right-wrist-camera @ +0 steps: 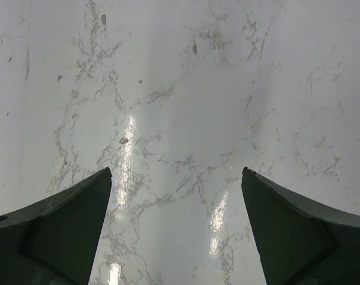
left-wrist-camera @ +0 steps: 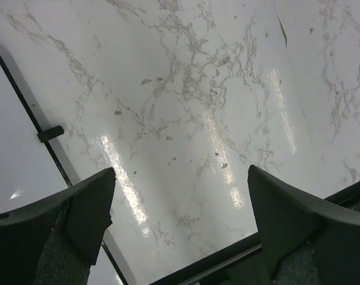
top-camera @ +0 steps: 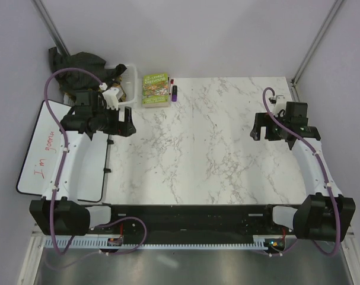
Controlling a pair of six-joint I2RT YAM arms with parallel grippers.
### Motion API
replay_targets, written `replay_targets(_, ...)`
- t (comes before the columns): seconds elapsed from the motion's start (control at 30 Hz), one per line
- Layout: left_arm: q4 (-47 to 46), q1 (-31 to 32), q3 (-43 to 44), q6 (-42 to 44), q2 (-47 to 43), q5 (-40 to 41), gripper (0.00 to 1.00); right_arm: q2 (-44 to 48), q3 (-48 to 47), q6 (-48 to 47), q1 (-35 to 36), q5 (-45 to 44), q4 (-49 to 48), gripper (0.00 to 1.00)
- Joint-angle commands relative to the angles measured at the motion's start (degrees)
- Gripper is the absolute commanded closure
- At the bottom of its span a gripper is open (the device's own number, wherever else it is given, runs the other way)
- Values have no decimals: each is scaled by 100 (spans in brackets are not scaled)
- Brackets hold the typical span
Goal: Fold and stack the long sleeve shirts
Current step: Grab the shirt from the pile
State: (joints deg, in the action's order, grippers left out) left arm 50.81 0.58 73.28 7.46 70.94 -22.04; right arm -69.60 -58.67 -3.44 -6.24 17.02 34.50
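Observation:
A dark crumpled shirt [top-camera: 79,66] lies bunched in the far left corner, partly in a clear bin [top-camera: 129,83]. My left gripper [top-camera: 130,123] hovers over the marble table [top-camera: 209,154] at the left, in front of the bin; in the left wrist view its gripper [left-wrist-camera: 181,196] is open and empty over bare marble. My right gripper [top-camera: 256,128] hovers at the right side of the table; in the right wrist view it [right-wrist-camera: 177,196] is open and empty. No shirt shows in either wrist view.
A green book [top-camera: 155,88] and a small purple object [top-camera: 174,92] lie at the back of the table. A whiteboard [top-camera: 55,151] with red writing sits at the left edge, its black rim in the left wrist view [left-wrist-camera: 25,107].

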Motion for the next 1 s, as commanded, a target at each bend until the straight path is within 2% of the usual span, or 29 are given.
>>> replay_targets(0.0, -421, -31, 852, 124, 289, 411, 1, -159, -285, -95, -9, 153, 4, 2)
replay_targets(0.07, -850, -49, 1144, 10, 603, 647, 1, -229, -320, -104, -9, 153, 4, 2)
replay_targets(0.13, -1072, -49, 1793, -34, 964, 1034, 0, -299, -337, -113, -9, 162, 13, 2)
replay_targets(0.17, -1177, -249, 2083, -52, 1531, 1175, 0, -326, -346, -113, 0, 162, 21, 2)
replay_targets(0.23, -1170, -435, 3198, -183, 2210, 1220, 1, -396, -390, -122, 0, 162, 39, 2)
replay_targets(0.27, -1170, -601, 3950, -236, 2823, 1246, 0, -422, -408, -122, -9, 170, 74, 2)
replay_targets(0.33, -1187, -752, 4745, -360, 3520, 1360, 0, -475, -478, -130, -9, 214, 109, 2)
replay_targets(0.37, -1196, -848, 5488, -377, 3819, 1578, 1, -484, -496, -130, 0, 214, 118, 2)
replay_targets(0.4, -1248, -884, 5835, -377, 4458, 1693, 0, -501, -513, -139, -9, 223, 136, 2)
replay_targets(0.47, -1493, -1006, 6485, -325, 4980, 2009, 0, -545, -548, -139, -9, 241, 153, 2)
replay_targets(0.63, -3125, -1200, 6340, -79, 5877, 2678, 0, -747, -575, -157, -17, 337, 171, 2)
replay_targets(0.7, -3435, -1253, 6366, 79, 6159, 3019, 0, -826, -584, -174, -9, 355, 189, 2)
replay_targets(0.83, -3613, -1315, 6638, 202, 6801, 3074, 0, -1002, -575, -209, -17, 320, 197, 2)
replay_targets(0.97, -4086, -1341, 6664, 457, 7336, 3460, 0, -1117, -566, -227, -9, 294, 197, 2)
